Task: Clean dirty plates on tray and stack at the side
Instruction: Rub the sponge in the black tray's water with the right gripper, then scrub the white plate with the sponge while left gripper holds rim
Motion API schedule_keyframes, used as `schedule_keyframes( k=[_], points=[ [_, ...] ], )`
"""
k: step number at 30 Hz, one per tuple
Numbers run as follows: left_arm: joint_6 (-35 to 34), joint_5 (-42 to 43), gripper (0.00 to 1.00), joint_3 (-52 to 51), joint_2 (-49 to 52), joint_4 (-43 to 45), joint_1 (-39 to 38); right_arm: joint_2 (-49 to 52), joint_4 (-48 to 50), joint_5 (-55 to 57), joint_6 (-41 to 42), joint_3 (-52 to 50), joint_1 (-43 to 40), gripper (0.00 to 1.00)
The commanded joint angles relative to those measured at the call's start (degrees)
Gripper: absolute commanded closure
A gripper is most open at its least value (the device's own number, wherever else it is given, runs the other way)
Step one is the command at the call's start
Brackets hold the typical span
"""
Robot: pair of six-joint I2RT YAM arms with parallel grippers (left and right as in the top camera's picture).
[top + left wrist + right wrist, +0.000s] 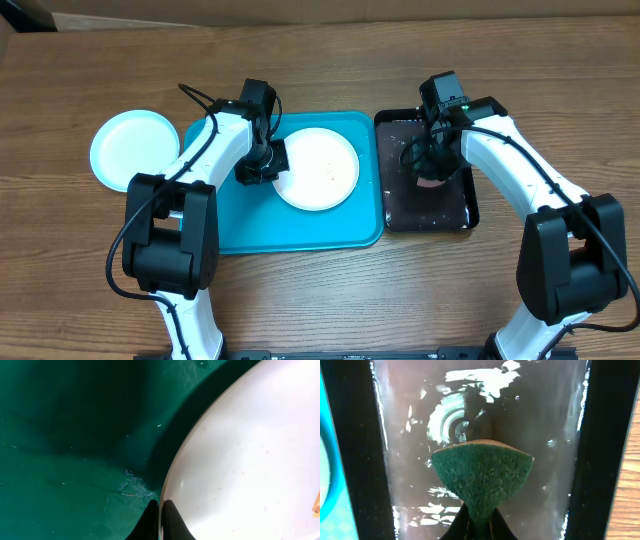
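A white plate (pixel 320 168) with small brown specks lies on the turquoise tray (pixel 300 232). My left gripper (pixel 268 165) is at the plate's left rim. In the left wrist view the fingers (pixel 161 512) are pinched shut on the rim of the white plate (pixel 250 460), just above the tray floor (pixel 75 435). A pale plate (pixel 133 150) lies on the table left of the tray. The lime green plate is out of view. My right gripper (pixel 432 172) is shut on a green sponge (pixel 482 475) and holds it over the black tray (pixel 462 215). Its fingers (pixel 480 527) pinch the sponge's lower end.
The glossy black tray (pixel 605 435) stands right of the turquoise tray, and its wet floor reflects light. Both arms reach in from the table's front edge. The wooden table (pixel 330 300) runs all round the trays.
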Motion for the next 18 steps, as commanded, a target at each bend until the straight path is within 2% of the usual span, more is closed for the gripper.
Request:
schedule_keyframes(
  k=[1,5,8,18],
  points=[
    [-0.13,-0.63,0.96,-0.20,0.66,-0.28,-0.55,-2.21,1.81,-1.03,-0.28,-1.09,0.28,0.96],
    [-0.04,-0.68,0.96,-0.20,0.66,-0.35,-0.55,-1.95,7.76,-1.29,-0.52,-5.88,0.28,0.96],
    [0.00,-0.72,0.96,-0.20,0.66,-0.33,-0.55,-2.21,6.69,-1.29,-1.62,-4.76,0.28,0.96],
    [0.13,-1.20,0.96,-0.20,0.66,-0.33,-0.55,-3.04,-12.33,-3.28,-1.81,19.58,1.27,0.96]
  ],
)
